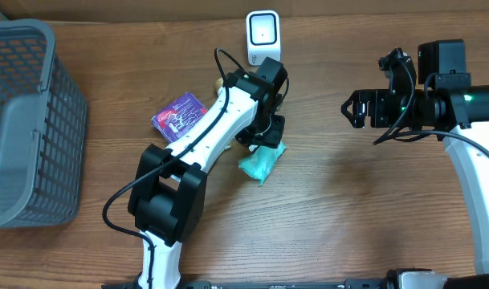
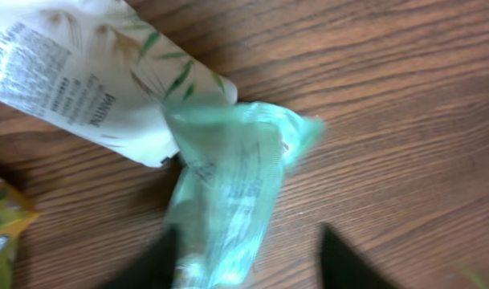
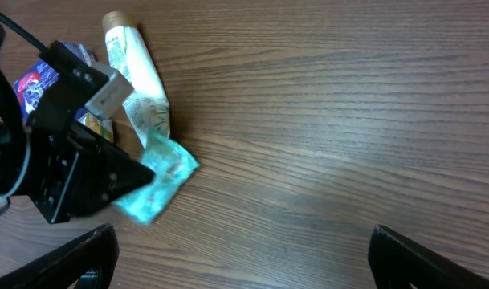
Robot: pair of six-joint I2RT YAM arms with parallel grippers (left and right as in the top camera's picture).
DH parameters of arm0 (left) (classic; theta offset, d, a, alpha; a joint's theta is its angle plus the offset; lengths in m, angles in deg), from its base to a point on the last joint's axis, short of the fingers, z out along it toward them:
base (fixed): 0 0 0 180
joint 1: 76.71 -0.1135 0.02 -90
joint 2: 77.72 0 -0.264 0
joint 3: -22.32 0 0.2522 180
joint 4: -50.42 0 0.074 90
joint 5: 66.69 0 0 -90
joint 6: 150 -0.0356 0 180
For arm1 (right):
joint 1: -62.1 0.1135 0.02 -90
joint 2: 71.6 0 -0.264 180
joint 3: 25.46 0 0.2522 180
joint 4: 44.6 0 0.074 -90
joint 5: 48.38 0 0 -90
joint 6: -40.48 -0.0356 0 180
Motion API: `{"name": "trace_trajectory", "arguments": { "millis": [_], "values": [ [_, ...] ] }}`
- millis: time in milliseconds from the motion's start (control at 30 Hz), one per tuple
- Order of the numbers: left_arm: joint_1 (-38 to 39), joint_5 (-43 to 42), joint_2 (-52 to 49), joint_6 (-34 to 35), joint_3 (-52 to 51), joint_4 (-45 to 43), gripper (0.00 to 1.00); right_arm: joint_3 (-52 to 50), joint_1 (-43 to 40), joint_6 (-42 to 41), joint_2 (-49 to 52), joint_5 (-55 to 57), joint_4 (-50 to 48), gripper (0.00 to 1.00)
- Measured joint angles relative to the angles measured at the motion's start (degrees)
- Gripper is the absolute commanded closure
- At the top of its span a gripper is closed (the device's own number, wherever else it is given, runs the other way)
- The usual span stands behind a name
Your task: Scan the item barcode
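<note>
From overhead I lose much of the teal packet (image 1: 262, 163). The left pincer (image 1: 266, 138) and its wrist cover its upper end, and only the lower part shows on the worktop (image 1: 348, 209), in front of the white scanner (image 1: 262, 34) at the far edge.

In the left wrist view the packet lies blurred at centre and runs off the bottom edge between the two dark fingers (image 2: 156, 261). They stand apart, so this pincer is spread and not pinching. I cannot tell whether one finger brushes the film. The packet's print is too smeared to read.

The white tube (image 2: 91, 72) touches the packet's top end. It carries grey text and green leaf sprigs, and its large upright word looks like a brand name, but I cannot read it for certain. A yellow wrapper (image 2: 2, 229) is cut off at the frame's left edge.

The purple packet (image 1: 178, 115) is half covered by the left arm, and its artwork is illegible. The grey basket (image 1: 27, 120) runs out of frame.

The right pincer (image 3: 244, 257) is spread wide over bare wood, gripping nothing, well apart from the items.
</note>
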Motion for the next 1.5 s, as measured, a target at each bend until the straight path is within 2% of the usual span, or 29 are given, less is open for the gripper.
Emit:
{"name": "trace_trajectory", "arguments": {
  "millis": [167, 267, 433, 533, 567, 633, 733, 900, 1000, 1167, 1367, 1500],
  "values": [
    [0.3, -1.1, 0.0, 1.4, -0.2, -0.5, 0.33, 0.0, 0.0, 0.0, 0.0, -0.2, 0.1, 0.0],
    [-0.5, -1.4, 0.0, 1.2, 2.8, 2.5, 0.31, 0.0, 0.0, 0.0, 0.0, -2.7, 0.1, 0.0],
    [-7.3, -1.9, 2.0, -0.3, 19.5, 9.4, 0.26, -0.3, 0.3, -2.6, 0.0, -8.1, -0.7, 0.06],
    [-15.6, -1.7, 7.4, -1.2, 29.0, 13.0, 0.11, -3.8, 2.2, -9.1, 0.0, -9.4, -3.9, 0.13],
    [-17.4, -1.7, 8.9, -1.4, 30.1, 13.4, 0.0, -5.2, 3.1, -11.7, 0.0, -9.5, -5.4, 0.13],
    [-21.2, -1.5, 13.4, -1.6, 32.3, 14.2, 0.0, -8.9, 5.7, -17.2, 0.1, -9.4, -8.5, 0.13],
    [-22.4, -1.6, 16.7, -1.8, 32.9, 14.8, 0.0, -15.4, 10.2, -27.7, 0.2, -8.6, -15.8, 0.13],
    [-22.3, -1.7, 16.0, -1.8, 32.9, 15.8, 0.0, -28.0, 19.6, -44.1, 0.4, -7.5, -32.0, 0.12],
    [-22.3, -1.7, 15.6, -1.8, 32.9, 15.9, 0.01, -32.3, 24.0, -51.1, 0.6, -5.9, -37.4, 0.12],
    [-22.3, -1.7, 15.6, -1.8, 32.9, 16.0, 0.0, -32.8, 28.0, -57.7, 3.9, -2.9, -41.5, 0.12],
    [-22.3, -1.7, 15.6, -1.8, 32.9, 15.9, 0.0, -32.9, 31.2, -62.4, 14.1, -4.0, -50.4, 0.13],
    [-22.3, -1.7, 15.6, -1.8, 32.9, 15.9, 0.0, -32.9, 31.1, -64.9, 16.4, -4.9, -53.1, 0.18]
  ]
}}
